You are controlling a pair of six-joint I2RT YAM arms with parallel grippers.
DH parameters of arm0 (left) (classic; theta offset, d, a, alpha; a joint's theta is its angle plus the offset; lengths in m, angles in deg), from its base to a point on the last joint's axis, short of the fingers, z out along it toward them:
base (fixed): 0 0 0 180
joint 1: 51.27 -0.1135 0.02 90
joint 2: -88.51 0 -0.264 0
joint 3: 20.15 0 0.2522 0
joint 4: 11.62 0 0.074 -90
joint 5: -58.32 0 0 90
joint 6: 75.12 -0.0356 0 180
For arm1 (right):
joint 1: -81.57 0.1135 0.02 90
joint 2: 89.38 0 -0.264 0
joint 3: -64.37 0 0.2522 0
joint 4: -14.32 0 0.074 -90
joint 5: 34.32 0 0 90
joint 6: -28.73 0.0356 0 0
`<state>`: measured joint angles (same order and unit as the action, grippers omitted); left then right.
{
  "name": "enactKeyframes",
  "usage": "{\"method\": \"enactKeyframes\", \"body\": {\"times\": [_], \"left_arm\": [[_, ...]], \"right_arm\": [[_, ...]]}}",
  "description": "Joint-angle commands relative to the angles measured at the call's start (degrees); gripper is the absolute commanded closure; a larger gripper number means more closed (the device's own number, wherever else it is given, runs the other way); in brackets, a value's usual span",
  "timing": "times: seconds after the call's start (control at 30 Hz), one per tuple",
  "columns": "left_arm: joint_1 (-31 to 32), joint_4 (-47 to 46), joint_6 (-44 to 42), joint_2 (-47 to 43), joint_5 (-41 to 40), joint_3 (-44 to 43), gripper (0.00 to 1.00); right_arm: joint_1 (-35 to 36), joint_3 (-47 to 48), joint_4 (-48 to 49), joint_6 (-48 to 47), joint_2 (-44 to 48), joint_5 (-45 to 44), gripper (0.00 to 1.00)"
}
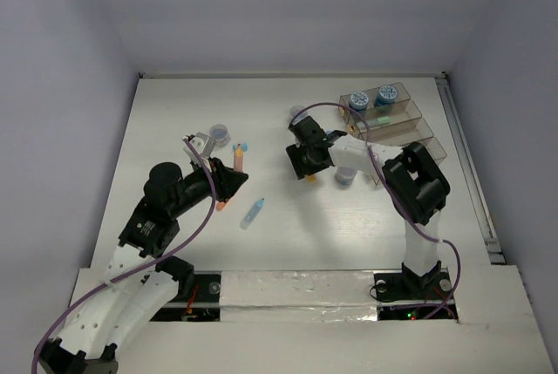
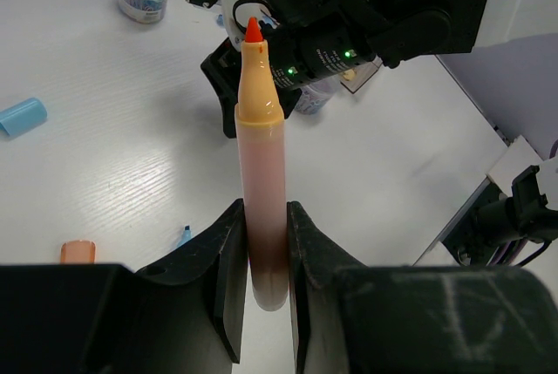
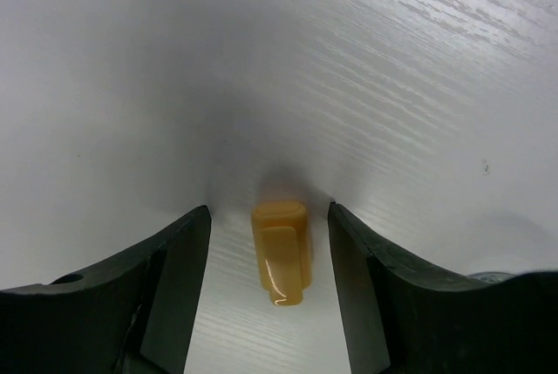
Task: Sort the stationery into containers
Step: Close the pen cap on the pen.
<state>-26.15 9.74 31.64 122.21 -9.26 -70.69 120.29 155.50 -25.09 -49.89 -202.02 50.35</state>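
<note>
The orange cap [image 3: 281, 252] lies flat on the white bench [image 3: 366, 86] between the jaws of the right pincer [image 3: 268, 239], which straddles it half-wide with a gap on either side, while the left pincer [image 2: 261, 252] clamps the uncapped orange marker [image 2: 260, 156] by its lower barrel.

Bright, even overhead light covers the white table [image 1: 166, 112], with glare on its grain in the left wrist view. Soft grey shadow surrounds the orange cap [image 3: 280, 252].
</note>
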Motion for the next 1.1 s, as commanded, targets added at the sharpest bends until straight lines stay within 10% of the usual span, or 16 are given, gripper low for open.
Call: {"method": "enactKeyframes", "body": {"times": [0.0,0.27,0.5,1.07], "left_arm": [[-0.1,-1.8,-0.7,0.0,0.1,-0.8,1.0],[-0.1,-1.8,-0.7,0.1,0.1,-0.8,1.0],[-0.1,-1.9,-0.6,0.5,0.3,-0.8,1.0],[-0.1,-2.3,-0.3,6.4,-0.9,-1.9,1.0]], "right_arm": [[0.4,2.0,-1.7,-1.2,-1.4,-1.1,0.42],[0.4,1.6,-2.3,-0.9,-1.1,-1.6,0.51],[0.4,0.8,-1.8,-0.4,0.1,-2.7,0.93],[0.4,3.8,34.0,19.3,18.0,2.7,1.0]]}}
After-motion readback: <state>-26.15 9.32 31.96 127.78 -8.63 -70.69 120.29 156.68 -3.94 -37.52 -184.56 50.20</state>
